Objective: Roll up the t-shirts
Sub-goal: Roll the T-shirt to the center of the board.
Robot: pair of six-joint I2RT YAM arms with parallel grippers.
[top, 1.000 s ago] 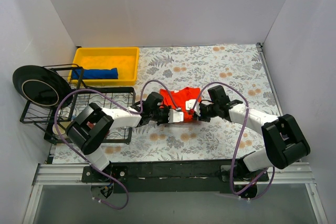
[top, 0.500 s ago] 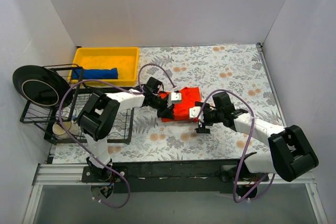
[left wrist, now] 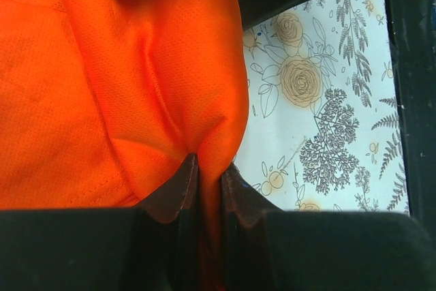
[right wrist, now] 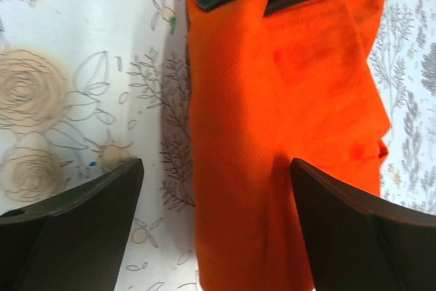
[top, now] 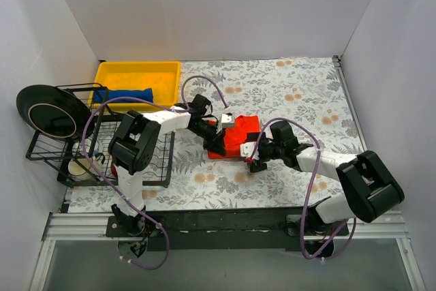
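The orange-red t-shirt (top: 242, 133) lies folded into a narrow bundle in the middle of the floral table. My left gripper (top: 216, 142) reaches in from the far left and is shut on a pinched fold of the orange cloth (left wrist: 136, 86); the fold runs down between its brown pads (left wrist: 178, 192). My right gripper (top: 251, 157) is open at the bundle's near right corner. In the right wrist view its fingers (right wrist: 88, 202) straddle the edge of the orange t-shirt (right wrist: 272, 134) without squeezing it. The blue t-shirt (top: 127, 95) lies rolled in the yellow bin.
The yellow bin (top: 139, 69) stands at the back left. A black wire rack (top: 146, 158) with a black plate (top: 46, 110) and a cup (top: 78, 167) takes up the left side. White walls close in the table on three sides.
My right gripper opened, let go of the orange t-shirt and stayed at its near right corner. My left gripper turned on the spot, still holding the cloth.
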